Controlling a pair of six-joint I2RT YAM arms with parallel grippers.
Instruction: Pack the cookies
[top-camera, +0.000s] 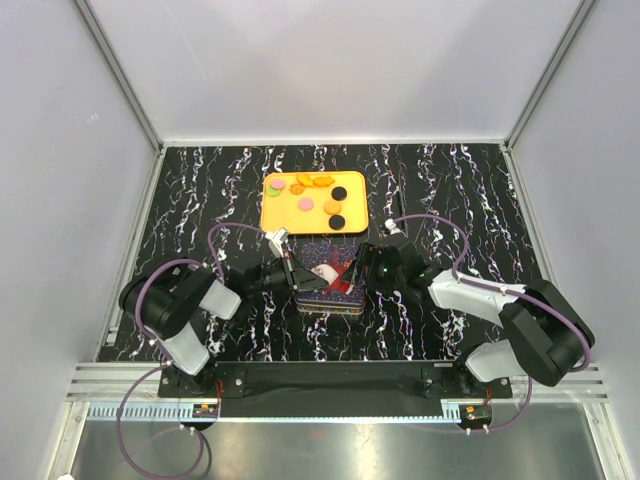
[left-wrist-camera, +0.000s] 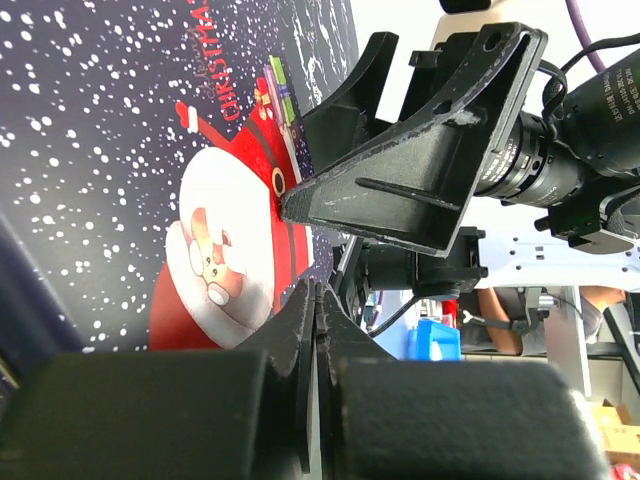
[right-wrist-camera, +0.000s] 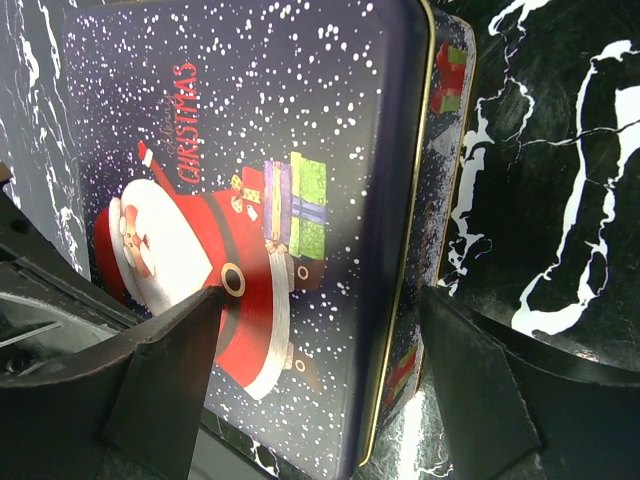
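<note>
The cookies (top-camera: 312, 194), round orange, black, pink and green pieces, lie on an orange tray (top-camera: 275, 222) behind the arms. In front of it stands a dark blue tin (right-wrist-camera: 452, 150) whose Santa-printed lid (right-wrist-camera: 250, 150) sits closed on it. My left gripper (left-wrist-camera: 316, 295) is shut at the lid's left side, with nothing between its pads. My right gripper (right-wrist-camera: 322, 295) is open. One of its fingers is over the Santa picture and the other is outside the tin's wall. From above, both grippers (top-camera: 298, 272) (top-camera: 362, 268) meet at the tin.
The black marbled table (top-camera: 450, 200) is enclosed by white walls on three sides. The tray lies just behind the tin. The right gripper's black finger and camera (left-wrist-camera: 420, 170) loom close ahead in the left wrist view.
</note>
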